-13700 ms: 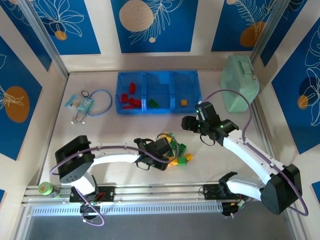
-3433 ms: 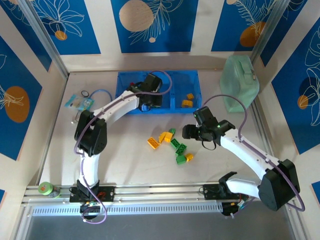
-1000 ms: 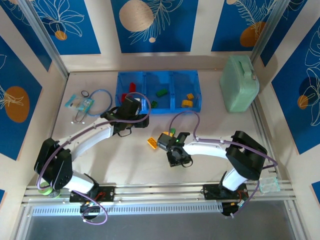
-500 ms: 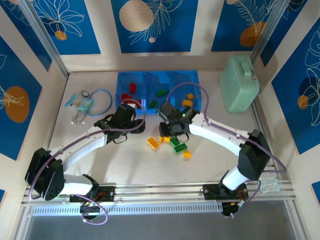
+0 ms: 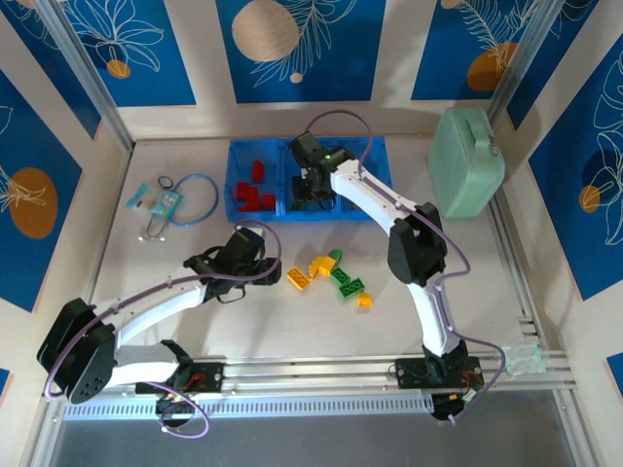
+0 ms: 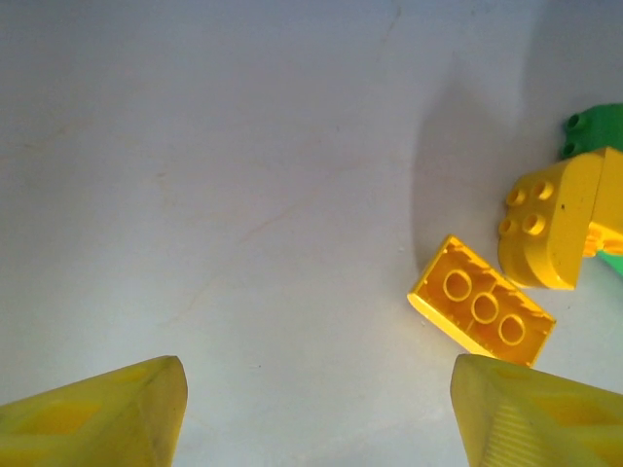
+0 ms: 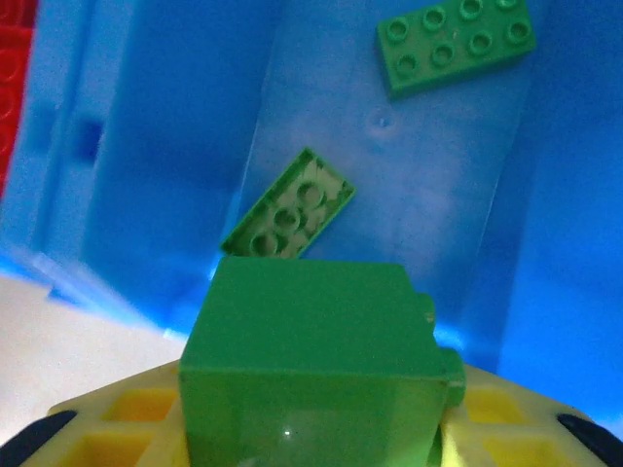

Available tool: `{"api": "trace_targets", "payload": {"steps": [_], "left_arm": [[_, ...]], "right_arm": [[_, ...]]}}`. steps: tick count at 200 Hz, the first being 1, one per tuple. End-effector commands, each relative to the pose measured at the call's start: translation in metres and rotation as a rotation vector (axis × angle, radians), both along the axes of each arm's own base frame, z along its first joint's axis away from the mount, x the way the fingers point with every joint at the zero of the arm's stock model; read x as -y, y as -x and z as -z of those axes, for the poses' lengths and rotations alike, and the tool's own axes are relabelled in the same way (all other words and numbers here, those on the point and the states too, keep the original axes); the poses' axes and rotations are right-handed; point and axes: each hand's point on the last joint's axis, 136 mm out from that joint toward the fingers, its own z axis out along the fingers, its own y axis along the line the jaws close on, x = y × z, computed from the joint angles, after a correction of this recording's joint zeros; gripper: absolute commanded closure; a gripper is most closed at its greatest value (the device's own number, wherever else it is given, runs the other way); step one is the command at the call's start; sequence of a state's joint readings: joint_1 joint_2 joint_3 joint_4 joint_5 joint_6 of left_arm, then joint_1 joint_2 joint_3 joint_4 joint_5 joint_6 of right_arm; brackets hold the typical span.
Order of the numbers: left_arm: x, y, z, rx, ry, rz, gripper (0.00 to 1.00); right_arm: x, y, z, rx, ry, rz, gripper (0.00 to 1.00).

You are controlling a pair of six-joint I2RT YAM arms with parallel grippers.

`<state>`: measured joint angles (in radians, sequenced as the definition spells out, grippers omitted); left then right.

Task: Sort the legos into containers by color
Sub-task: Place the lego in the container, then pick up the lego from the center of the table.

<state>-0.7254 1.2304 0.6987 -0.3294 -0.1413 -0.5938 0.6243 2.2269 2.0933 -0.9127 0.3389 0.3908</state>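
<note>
Nearest, the left gripper (image 6: 316, 413) hovers with jaws apart beside the loose legos (image 5: 336, 274) on the table (image 5: 243, 326). Farther back, the right gripper (image 5: 310, 187), at that pile a moment ago, now clamps a green brick (image 7: 311, 331) over the middle compartment (image 7: 428, 175) of the blue tray (image 5: 255, 216), seemingly ready to drop it.

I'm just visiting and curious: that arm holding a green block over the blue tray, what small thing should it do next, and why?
Probably open the right gripper and let its green brick drop. It hangs over the middle compartment, where two green legos already lie, so the colour matches.
</note>
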Motion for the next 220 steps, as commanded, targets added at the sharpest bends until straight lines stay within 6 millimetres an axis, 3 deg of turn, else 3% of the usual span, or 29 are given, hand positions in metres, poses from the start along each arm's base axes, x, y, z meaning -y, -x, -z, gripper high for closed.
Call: {"api": "trace_targets", "payload": {"steps": [1, 15, 32, 54, 92, 142, 179, 220], "left_arm": [[0.004, 0.002, -0.003, 0.021, 0.014, 0.000, 0.28], [0.006, 0.004, -0.002, 0.016, 0.013, 0.007, 0.28], [0.010, 0.007, -0.001, 0.013, 0.022, 0.020, 0.28], [0.018, 0.010, -0.002, 0.011, 0.044, 0.041, 0.28], [0.034, 0.016, 0.005, -0.012, 0.054, 0.096, 0.28], [0.059, 0.018, 0.019, -0.058, 0.047, 0.158, 0.23], [0.074, 0.013, 0.033, -0.081, 0.038, 0.178, 0.23], [0.083, 0.008, 0.049, -0.116, 0.016, 0.187, 0.23]], "right_arm": [[0.003, -0.002, 0.005, -0.034, 0.056, -0.035, 0.59], [0.001, -0.007, 0.007, -0.038, 0.061, -0.029, 0.50], [-0.001, -0.012, 0.010, -0.041, 0.061, -0.024, 0.29], [-0.001, -0.014, -0.001, -0.011, 0.075, -0.020, 0.20], [0.004, -0.001, -0.034, 0.041, 0.042, -0.019, 0.20], [0.034, 0.032, -0.071, 0.099, -0.074, 0.026, 0.20], [0.066, 0.056, -0.078, 0.107, -0.140, 0.078, 0.20], [0.101, 0.077, -0.065, 0.093, -0.172, 0.150, 0.20]]}}
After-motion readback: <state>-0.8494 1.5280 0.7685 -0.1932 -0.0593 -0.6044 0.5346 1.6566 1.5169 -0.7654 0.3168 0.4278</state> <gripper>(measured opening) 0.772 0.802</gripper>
